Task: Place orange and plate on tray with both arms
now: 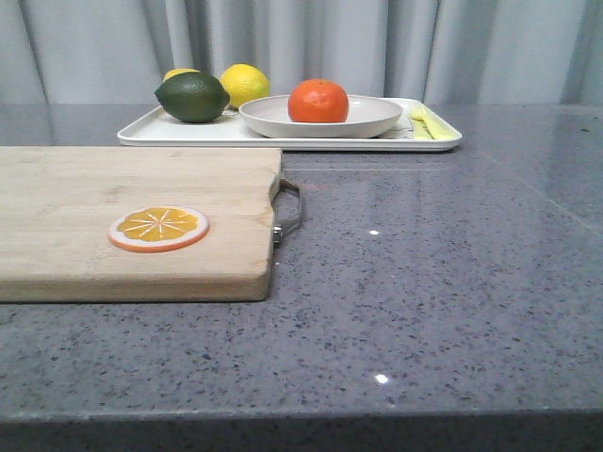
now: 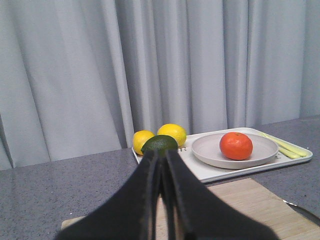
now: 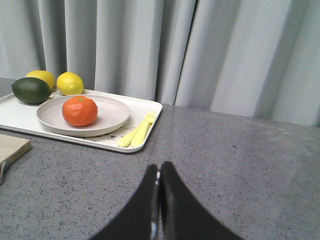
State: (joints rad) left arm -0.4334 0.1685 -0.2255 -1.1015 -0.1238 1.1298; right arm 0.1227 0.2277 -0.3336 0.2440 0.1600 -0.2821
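Note:
The orange point(image 1: 318, 101) sits in the off-white plate point(image 1: 372, 118), and the plate rests on the white tray point(image 1: 160, 131) at the back of the table. In the left wrist view the orange point(image 2: 236, 145) lies in the plate point(image 2: 210, 150) on the tray point(image 2: 215, 172). In the right wrist view the orange point(image 3: 80, 111), plate point(image 3: 112, 107) and tray point(image 3: 15, 117) show likewise. My left gripper point(image 2: 161, 156) is shut and empty, above the cutting board. My right gripper point(image 3: 159, 170) is shut and empty over bare table, well short of the tray. Neither gripper shows in the front view.
A dark green avocado point(image 1: 192, 96), two yellow lemons point(image 1: 245, 84) and yellow cutlery point(image 1: 426, 121) also lie on the tray. A wooden cutting board point(image 1: 113, 188) with a metal handle point(image 1: 289, 213) lies front left, bearing an orange slice disc point(image 1: 158, 228). Grey curtains hang behind.

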